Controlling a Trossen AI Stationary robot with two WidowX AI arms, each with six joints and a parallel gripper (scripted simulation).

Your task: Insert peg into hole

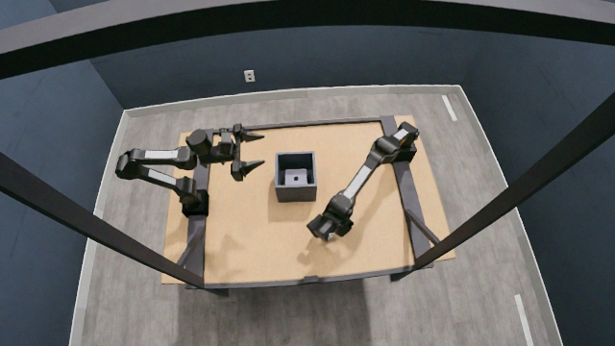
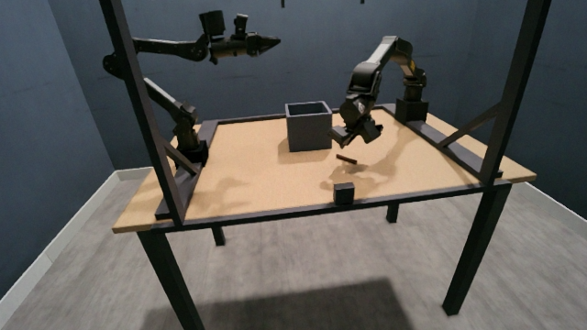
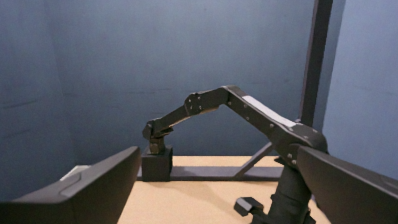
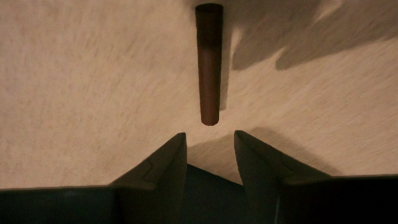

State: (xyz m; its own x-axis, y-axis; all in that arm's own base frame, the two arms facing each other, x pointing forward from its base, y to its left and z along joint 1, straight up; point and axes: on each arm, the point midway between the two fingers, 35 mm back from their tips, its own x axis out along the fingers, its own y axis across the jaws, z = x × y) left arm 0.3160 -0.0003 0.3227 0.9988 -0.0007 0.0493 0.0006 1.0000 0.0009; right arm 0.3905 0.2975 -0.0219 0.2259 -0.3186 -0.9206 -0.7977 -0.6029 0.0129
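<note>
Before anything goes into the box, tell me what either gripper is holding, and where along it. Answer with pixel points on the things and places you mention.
Nothing is held: the left gripper (image 1: 263, 149) (image 2: 279, 41) and right gripper (image 4: 210, 139) are open; the brown peg (image 2: 346, 159) (image 4: 209, 75) lies on the tabletop.

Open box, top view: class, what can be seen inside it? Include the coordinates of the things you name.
Inside the open box (image 1: 295, 194) (image 2: 309, 133) sits a plate (image 1: 289, 182) with one hole, unfilled. The near wall may hide the plate's lower edge.

Above the box, the way in is open; its 4 walls block any entry from beside it.
</note>
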